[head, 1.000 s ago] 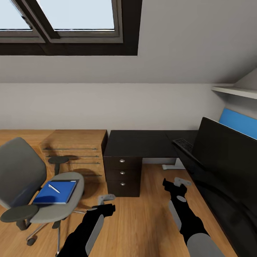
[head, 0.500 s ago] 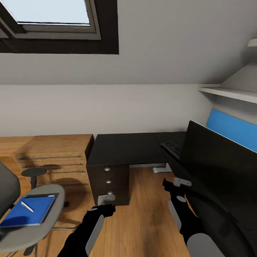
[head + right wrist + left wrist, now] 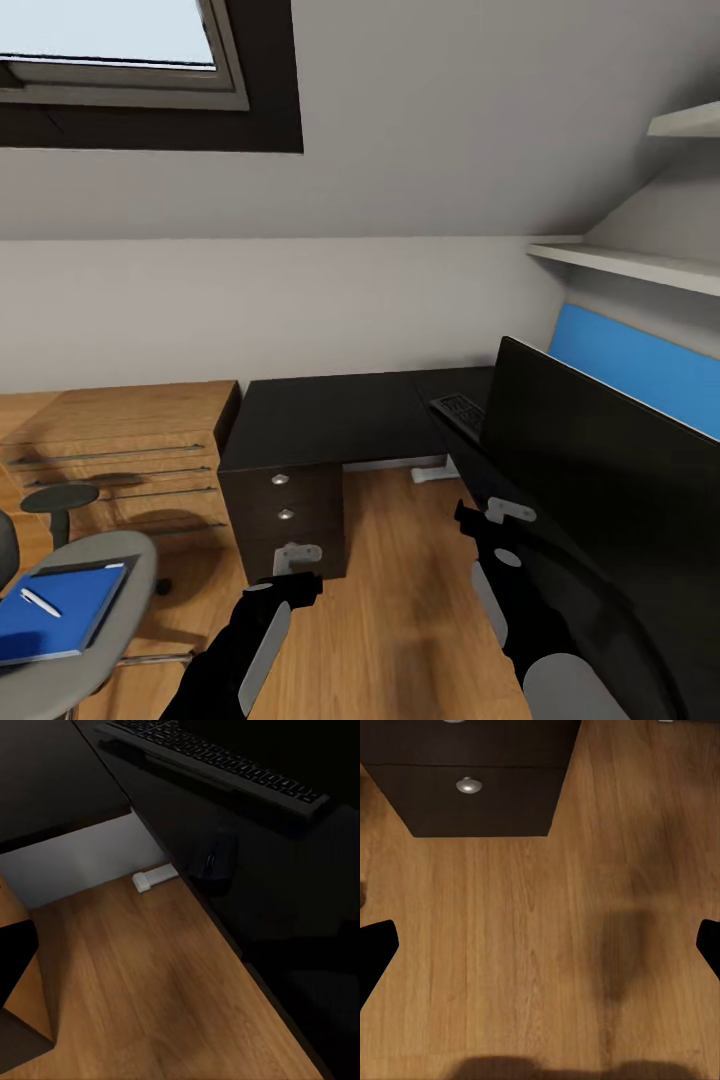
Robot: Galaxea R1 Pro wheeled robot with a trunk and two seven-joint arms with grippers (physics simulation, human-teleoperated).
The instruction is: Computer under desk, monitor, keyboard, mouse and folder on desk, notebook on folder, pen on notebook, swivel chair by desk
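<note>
The monitor (image 3: 610, 470) stands on the desk (image 3: 330, 415) at right — keyboard (image 3: 217, 761) and mouse (image 3: 214, 859) beside it. Left gripper (image 3: 540, 945) is spread apart; for the right gripper (image 3: 490, 517) I cannot tell.

Open floor (image 3: 400, 590) beside desk (image 3: 330, 415)

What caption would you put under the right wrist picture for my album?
Keyboard and small black mouse lie on the black desk above the oak floor.
</note>
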